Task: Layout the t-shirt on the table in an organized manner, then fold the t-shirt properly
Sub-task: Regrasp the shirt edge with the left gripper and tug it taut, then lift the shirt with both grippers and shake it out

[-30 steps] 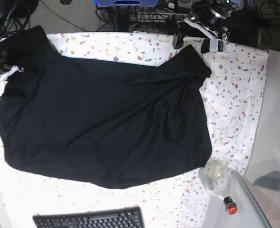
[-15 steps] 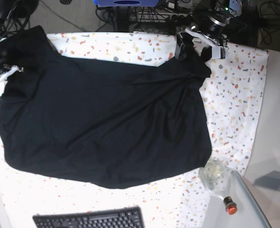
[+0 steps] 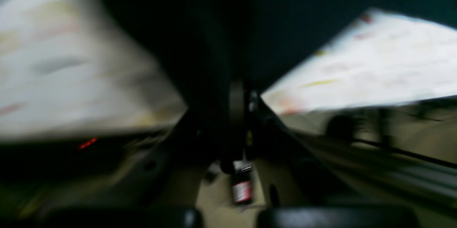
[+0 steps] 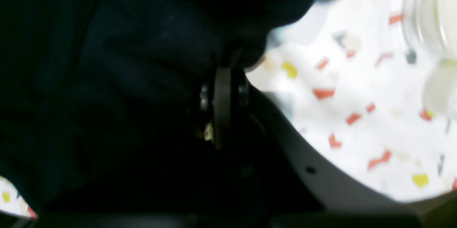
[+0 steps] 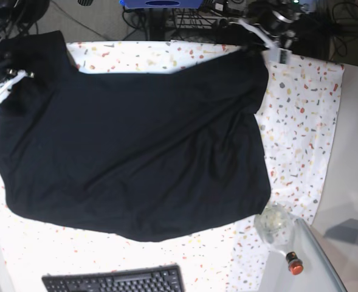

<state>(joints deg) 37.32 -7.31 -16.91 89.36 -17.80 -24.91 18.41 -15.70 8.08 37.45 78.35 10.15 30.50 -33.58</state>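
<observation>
While the plain black soft-fabric t-shirt (image 5: 130,140) lies spread across the white cloth-covered table with red, yellow and grey flecks (image 5: 300,121), both claws are clamped on its far edge: the left gripper (image 5: 261,45) pinches the far-right corner and the right gripper (image 5: 5,79) the far-left corner. A black keyboard (image 5: 115,281) sits at the near edge.

A black keyboard (image 5: 113,281) lies at the near edge, partly cut off. To its right sits a clear crumpled plastic item (image 5: 275,224) (what it is cannot be told), and just in front of it a small red-capped object (image 5: 295,264).
</observation>
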